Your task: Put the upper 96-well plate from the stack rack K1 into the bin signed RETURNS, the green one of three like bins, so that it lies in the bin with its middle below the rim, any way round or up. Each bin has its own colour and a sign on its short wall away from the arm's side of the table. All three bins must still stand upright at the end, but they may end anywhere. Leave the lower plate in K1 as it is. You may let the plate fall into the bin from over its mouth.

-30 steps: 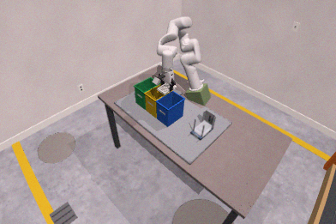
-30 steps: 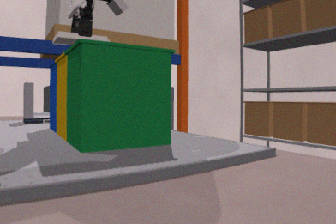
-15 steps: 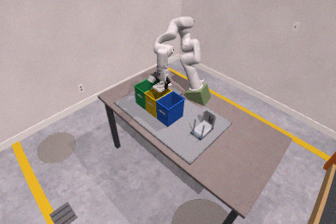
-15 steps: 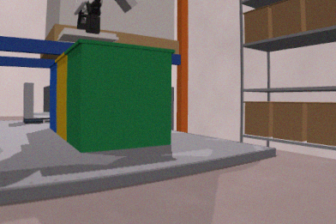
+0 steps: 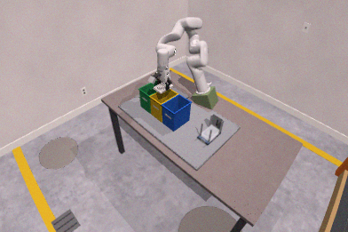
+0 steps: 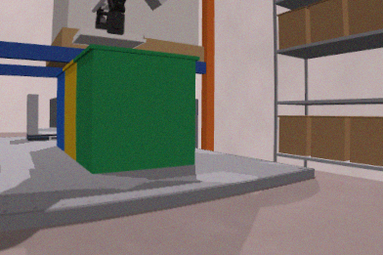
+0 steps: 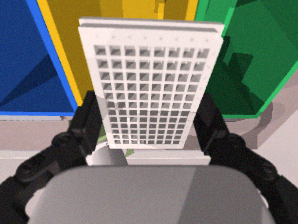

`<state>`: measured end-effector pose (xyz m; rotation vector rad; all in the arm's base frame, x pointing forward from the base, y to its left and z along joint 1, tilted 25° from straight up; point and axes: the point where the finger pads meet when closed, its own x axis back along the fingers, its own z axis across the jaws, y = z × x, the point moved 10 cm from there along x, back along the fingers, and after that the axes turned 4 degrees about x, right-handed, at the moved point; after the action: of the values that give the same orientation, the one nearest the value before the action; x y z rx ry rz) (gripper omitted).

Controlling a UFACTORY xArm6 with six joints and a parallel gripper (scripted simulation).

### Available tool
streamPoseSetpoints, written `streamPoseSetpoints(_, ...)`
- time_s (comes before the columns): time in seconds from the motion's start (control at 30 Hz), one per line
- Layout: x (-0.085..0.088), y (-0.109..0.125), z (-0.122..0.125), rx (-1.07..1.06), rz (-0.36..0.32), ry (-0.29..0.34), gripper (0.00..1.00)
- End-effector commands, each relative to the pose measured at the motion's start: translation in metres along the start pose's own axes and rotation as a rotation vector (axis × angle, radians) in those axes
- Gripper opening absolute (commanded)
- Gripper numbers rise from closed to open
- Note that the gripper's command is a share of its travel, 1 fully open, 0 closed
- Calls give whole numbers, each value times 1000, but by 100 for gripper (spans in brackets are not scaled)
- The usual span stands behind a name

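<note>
My gripper [image 7: 148, 104] is shut on the white 96-well plate [image 7: 150, 90] and holds it flat above the bins. In the wrist view the plate lies over the yellow bin [image 7: 120, 30], with the green bin [image 7: 245, 60] to its right and the blue bin [image 7: 30, 60] to its left. In the top view the gripper [image 5: 161, 85] hangs over the yellow bin [image 5: 162, 102], at the edge of the green bin [image 5: 146, 95]. In the exterior view the plate [image 6: 109, 40] floats just above the green bin's [image 6: 134, 111] rim. Rack K1 [image 5: 210, 132] holds the lower plate.
The blue bin [image 5: 177, 111] stands at the row's near end. The three bins touch side by side on a grey mat. The arm's green base [image 5: 205, 97] is behind the bins. Shelves with boxes [image 6: 332, 75] stand far off.
</note>
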<state>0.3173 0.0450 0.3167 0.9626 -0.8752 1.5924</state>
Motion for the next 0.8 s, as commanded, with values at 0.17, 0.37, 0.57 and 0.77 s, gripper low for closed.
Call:
streamPoseSetpoints(0.17, 0, -3, 24, -1, 3, -1, 0)
streamPoseSetpoints(0.37, 0, -4, 41, -1, 3, -1, 0)
streamPoseSetpoints(0.57, -1, -6, 61, -1, 3, -1, 0)
streamPoseSetpoints(0.77, -1, -7, 74, -1, 3, 0, 0)
